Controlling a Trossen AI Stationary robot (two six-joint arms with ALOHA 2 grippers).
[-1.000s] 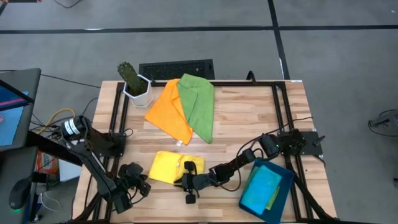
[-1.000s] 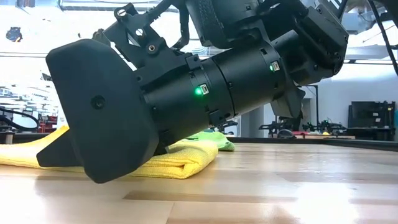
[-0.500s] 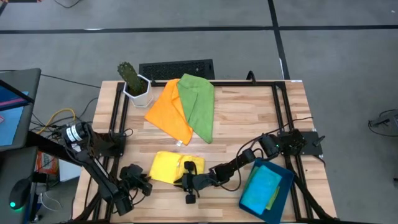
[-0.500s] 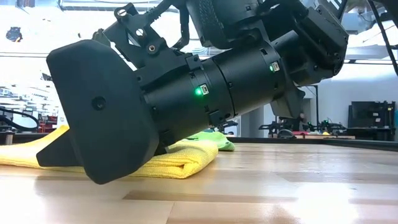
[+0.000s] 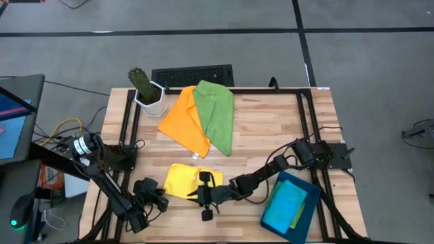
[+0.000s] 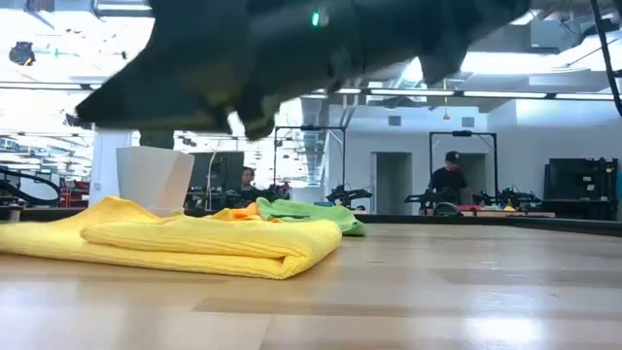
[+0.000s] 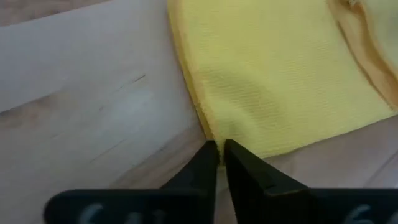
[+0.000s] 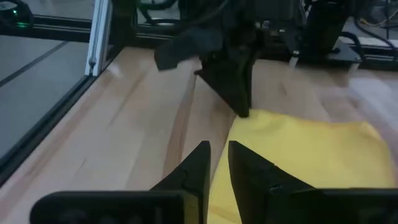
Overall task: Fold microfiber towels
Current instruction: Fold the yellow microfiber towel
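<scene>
One folded yellow towel laid on counter between both pincers, left pincer pressed together at its edge, right pincer nearly closed above it, yellow towel's corner pinched by left pincer, one orange towel, one green towel well beyond, blue towel held in one tray.

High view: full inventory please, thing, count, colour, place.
yellow towel: 1, yellow, folded, front left of table
orange towel: 1, orange, back of table
green towel: 1, green, overlapping the orange one
blue towel: 1, bright blue, in tray
tray: 1, dark teal, front right corner
cactus pot: 1, white, back left corner
keyboard: 1, black, behind table
left gripper: shut, at yellow towel's left edge
right gripper: nearly closed, above yellow towel's front edge
</scene>
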